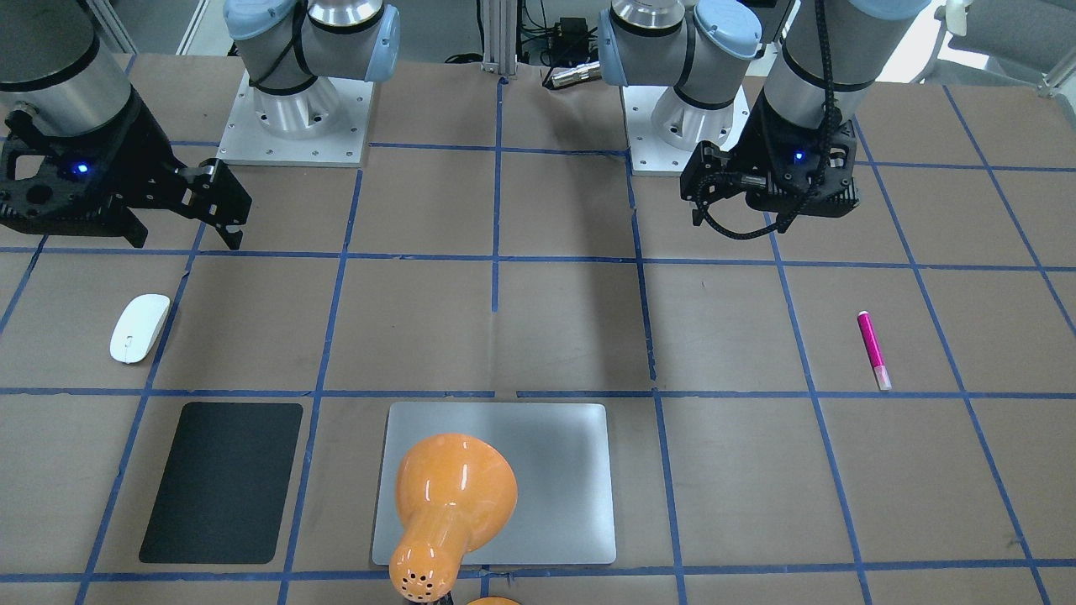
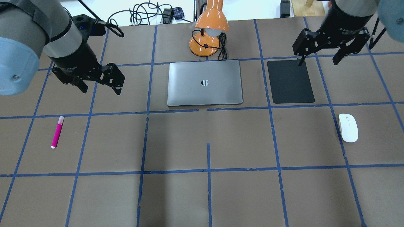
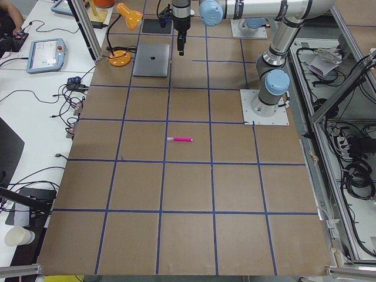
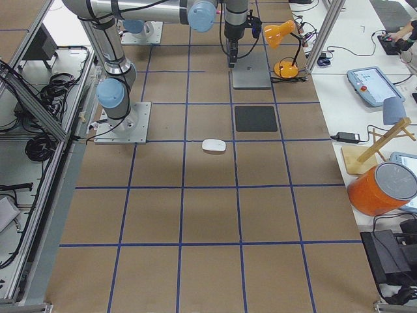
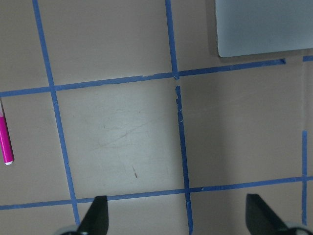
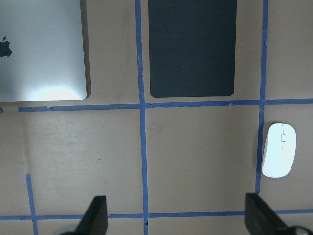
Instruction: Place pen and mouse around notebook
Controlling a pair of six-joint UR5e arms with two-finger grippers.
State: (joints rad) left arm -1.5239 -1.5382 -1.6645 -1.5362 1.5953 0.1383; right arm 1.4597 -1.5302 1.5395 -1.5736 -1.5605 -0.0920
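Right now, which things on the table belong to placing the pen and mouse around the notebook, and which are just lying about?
For the job:
pen, on the robot's left side
mouse, on its right side
notebook, mid-table, far side

Just lying about:
black mat, between notebook and mouse
orange lamp, based beyond the notebook's far edge

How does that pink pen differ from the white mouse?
The pen is slim, straight and bright pink; the mouse is a broad, glossy white oval. Seen from overhead, the pen lies left of the notebook, the mouse right. Both lie flat, clear of the notebook.
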